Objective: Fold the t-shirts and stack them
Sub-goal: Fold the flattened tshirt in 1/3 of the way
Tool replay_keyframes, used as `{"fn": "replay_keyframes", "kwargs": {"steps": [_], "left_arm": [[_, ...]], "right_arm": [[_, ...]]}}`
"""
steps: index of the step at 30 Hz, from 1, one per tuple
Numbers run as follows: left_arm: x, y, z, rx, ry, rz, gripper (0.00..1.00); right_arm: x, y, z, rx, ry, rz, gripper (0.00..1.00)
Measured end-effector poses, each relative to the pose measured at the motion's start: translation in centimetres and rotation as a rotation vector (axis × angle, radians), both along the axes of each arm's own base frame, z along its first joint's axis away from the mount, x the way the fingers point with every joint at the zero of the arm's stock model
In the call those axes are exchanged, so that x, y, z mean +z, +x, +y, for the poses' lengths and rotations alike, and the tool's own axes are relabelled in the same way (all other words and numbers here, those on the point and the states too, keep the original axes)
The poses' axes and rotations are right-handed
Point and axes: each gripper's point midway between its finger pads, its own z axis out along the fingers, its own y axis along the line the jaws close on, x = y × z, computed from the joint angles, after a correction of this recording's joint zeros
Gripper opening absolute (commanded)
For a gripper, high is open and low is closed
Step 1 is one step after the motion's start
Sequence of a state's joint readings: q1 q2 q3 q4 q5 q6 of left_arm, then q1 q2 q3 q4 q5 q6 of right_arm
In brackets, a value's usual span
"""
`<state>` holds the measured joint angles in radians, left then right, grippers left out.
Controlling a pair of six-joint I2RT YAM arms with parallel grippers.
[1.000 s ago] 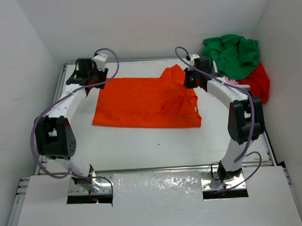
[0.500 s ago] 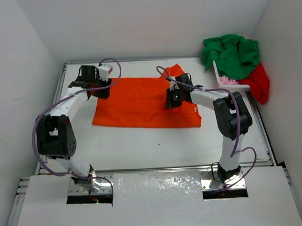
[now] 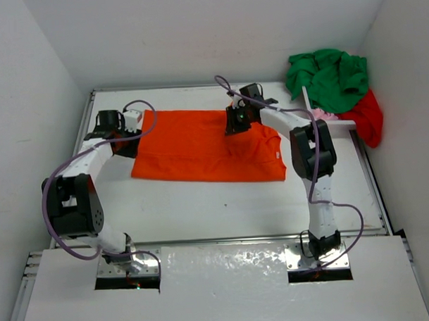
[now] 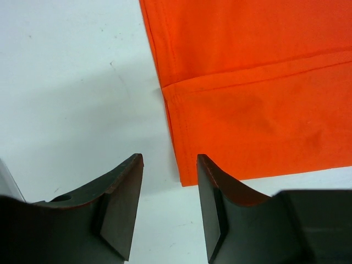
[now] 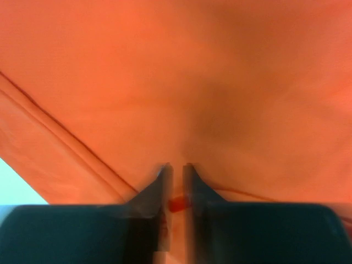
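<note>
Since a moment ago the right gripper has slid from the middle of the orange shirt toward its 12 o'clock edge, and the left gripper has backed off toward 9 o'clock. The shirt lies partly folded mid-table. From above neither grip reads. The right wrist view, though blurred, shows the jaws slightly apart over orange cloth. The left wrist view shows the jaws apart, holding nothing, with the hem corner just ahead. The green shirt and red shirt are heaped at 2 o'clock.
</note>
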<state>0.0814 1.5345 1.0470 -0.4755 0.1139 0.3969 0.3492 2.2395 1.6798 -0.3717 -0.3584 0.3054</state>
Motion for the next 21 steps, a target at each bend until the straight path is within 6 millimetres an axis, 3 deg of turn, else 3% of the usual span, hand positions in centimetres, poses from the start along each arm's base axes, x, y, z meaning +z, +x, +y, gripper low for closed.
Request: {"fn": "replay_keyframes", "kwargs": {"steps": [3,4,5,9,11,14,18,21], "left_arm": [[0.1,0.0,0.1,-0.002,0.006,-0.002,0.51],[0.0,-0.2,0.2,0.002,0.005,0.005,0.54],[-0.1,-0.4,0.2,0.002,0.004,0.013,0.55],[-0.7,-0.9,0.4,0.014,-0.019,0.034,0.58],[-1.5,-1.2,0.6,0.025,-0.032,0.059,0.59],[-3.4,-1.7,0.8,0.036,-0.052,0.113,0.59],[-5.8,-2.4,0.7,0.037,-0.065,0.182,0.59],[-6.9,-3.0,0.6,0.036,-0.073,0.214,0.58]], "right_arm": [[2.6,0.5,-0.9,-0.023,-0.028,-0.044,0.67],[3.8,0.1,-1.6,-0.041,-0.035,-0.053,0.85],[5.0,-0.4,-2.5,-0.071,-0.039,-0.061,0.91],[9.6,-5.1,-9.9,-0.244,-0.073,-0.12,0.97],[10.2,-7.4,-13.8,-0.35,-0.101,-0.125,0.96],[7.4,-10.4,-16.9,-0.438,-0.128,-0.058,0.94],[0.2,-15.8,-17.3,-0.444,-0.174,0.166,0.92],[-2.4,-18.3,-17.4,-0.448,-0.191,0.266,0.88]]}}
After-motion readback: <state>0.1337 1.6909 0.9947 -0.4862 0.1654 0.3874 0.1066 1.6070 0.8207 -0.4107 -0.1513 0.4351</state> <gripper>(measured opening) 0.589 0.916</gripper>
